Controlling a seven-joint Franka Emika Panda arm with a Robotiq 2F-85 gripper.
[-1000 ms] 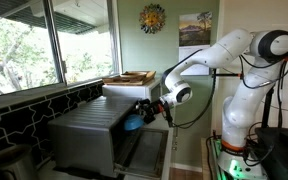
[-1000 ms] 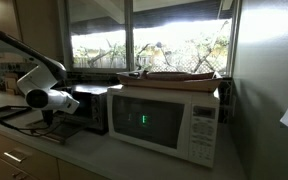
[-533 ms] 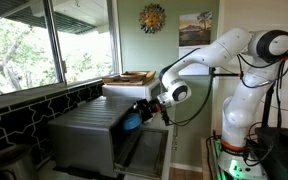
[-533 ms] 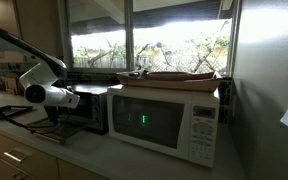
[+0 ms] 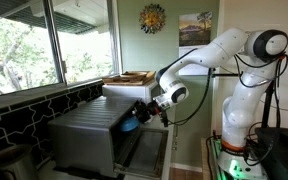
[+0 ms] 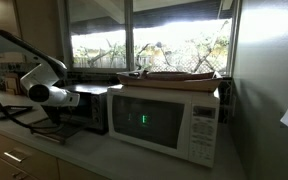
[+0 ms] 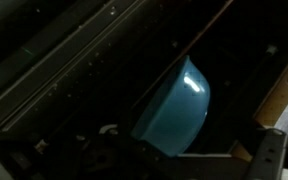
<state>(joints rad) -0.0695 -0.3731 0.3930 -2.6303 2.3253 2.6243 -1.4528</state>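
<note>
A blue bowl (image 7: 174,105) lies tilted in the dark mouth of a toaster oven (image 5: 89,135), straight ahead of the wrist camera. In an exterior view the blue bowl (image 5: 130,123) shows at the oven's open front, above the lowered door (image 5: 144,150). My gripper (image 5: 144,114) hovers just in front of the bowl. Its jaws stand open, with one pale finger (image 7: 272,150) at the lower right of the wrist view. I cannot tell whether the fingers touch the bowl. The gripper (image 6: 76,98) also shows reaching at the oven (image 6: 84,112).
A white microwave (image 6: 169,118) stands beside the toaster oven, with a flat wooden tray (image 6: 169,74) on top. Windows run along the wall behind the counter. The robot's base (image 5: 234,125) stands on the right side of an exterior view, with cables near it.
The arm has moved slightly closer to the toaster oven's opening. The blue bowl has stayed almost in place. The jaws stay open.
</note>
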